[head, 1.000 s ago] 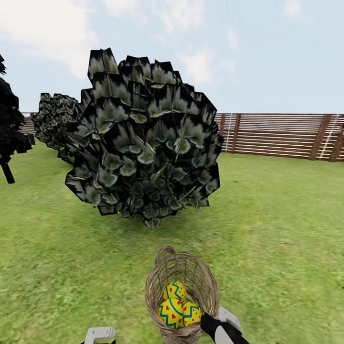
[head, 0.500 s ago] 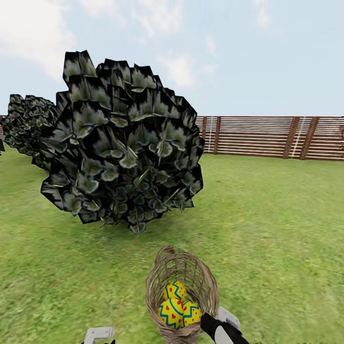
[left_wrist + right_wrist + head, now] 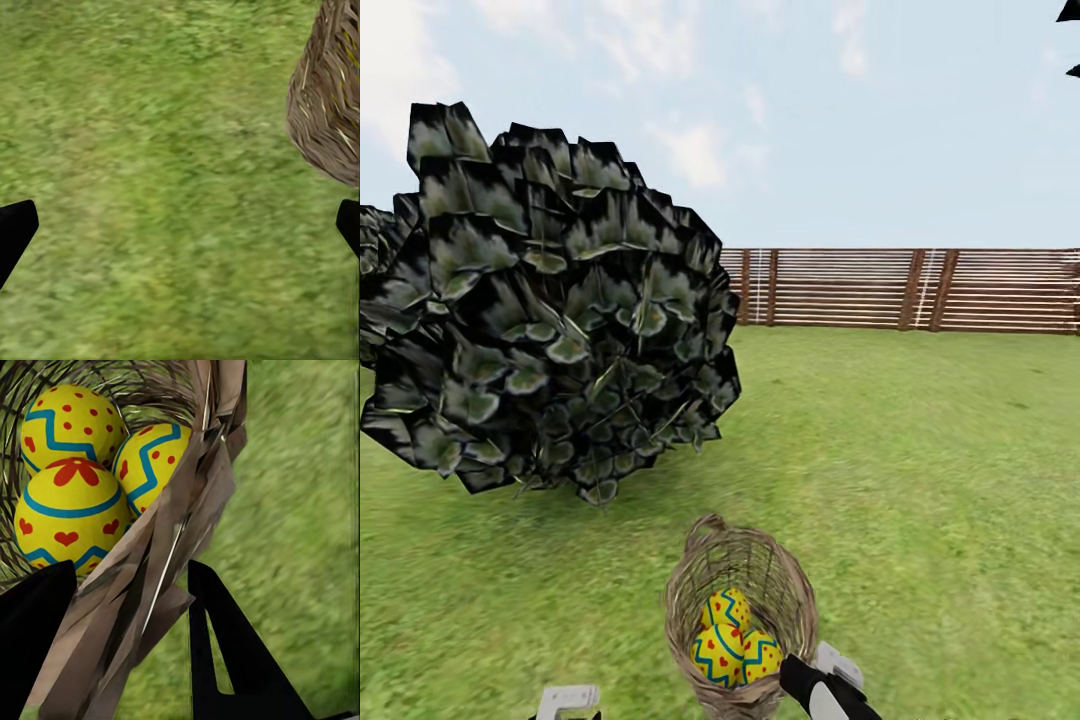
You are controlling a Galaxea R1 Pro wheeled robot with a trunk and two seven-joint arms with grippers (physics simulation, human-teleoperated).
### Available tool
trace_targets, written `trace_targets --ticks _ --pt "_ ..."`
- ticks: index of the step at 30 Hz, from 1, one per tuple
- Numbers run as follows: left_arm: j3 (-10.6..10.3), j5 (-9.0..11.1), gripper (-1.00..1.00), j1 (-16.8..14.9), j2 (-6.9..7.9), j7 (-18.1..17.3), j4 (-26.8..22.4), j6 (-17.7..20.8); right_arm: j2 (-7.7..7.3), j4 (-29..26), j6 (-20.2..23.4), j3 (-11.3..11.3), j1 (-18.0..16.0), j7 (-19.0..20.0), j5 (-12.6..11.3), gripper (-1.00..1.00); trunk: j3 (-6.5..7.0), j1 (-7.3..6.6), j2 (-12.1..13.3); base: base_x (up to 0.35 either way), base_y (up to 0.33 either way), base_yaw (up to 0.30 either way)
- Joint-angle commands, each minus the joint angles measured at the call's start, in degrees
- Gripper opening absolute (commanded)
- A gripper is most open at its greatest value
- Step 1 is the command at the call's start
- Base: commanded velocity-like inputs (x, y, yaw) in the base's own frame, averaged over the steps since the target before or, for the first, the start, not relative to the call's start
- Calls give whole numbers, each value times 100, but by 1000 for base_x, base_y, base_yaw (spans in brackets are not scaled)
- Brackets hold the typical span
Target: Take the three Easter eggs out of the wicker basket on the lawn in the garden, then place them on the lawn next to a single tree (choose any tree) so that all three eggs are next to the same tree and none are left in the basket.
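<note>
My right gripper (image 3: 127,637) is clamped on the rim of the small brown wicker basket of loosely woven twigs (image 3: 740,610), one dark finger inside the wall and one outside it. I judge this hold serves to carry basket and contents together toward a tree, so that unloading can happen beside it. The three bright yellow Easter eggs with blue zigzag bands and red motifs (image 3: 732,640) lie touching one another in the bottom of the basket; none is out yet. Beyond the basket and to its left stands a big round bush of dark blocky leaves flecked pale green (image 3: 550,310). Wide green lawn with yellowish patches (image 3: 920,470) runs from the basket to a brown horizontal-slat wooden fence (image 3: 900,290) behind. My left gripper (image 3: 180,225) hangs beside the basket with its fingers spread wide and nothing between them, over bare grass.

The low leaves hide the bush's base, so where it meets the lawn cannot be made out. The basket's base is cut off at the head view's lower edge. The basket hangs clear of the grass.
</note>
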Motion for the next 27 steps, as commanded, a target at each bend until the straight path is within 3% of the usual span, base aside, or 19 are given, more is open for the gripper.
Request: trace_targets --ticks 1,7,27 --pt "-8 26 100 3 3 23 -17 35 -3 -18 23 39 -4 -44 -31 -100 -3 3 -6 148 -261 -186" --pt "-8 13 100 1 3 47 -9 27 -3 -18 23 39 -4 -44 -31 -100 6 3 -6 185 -258 -110" --pt "-9 4 100 -3 3 224 -6 -88 -3 -18 23 39 -4 -44 -31 -100 57 3 -6 238 -232 -264"
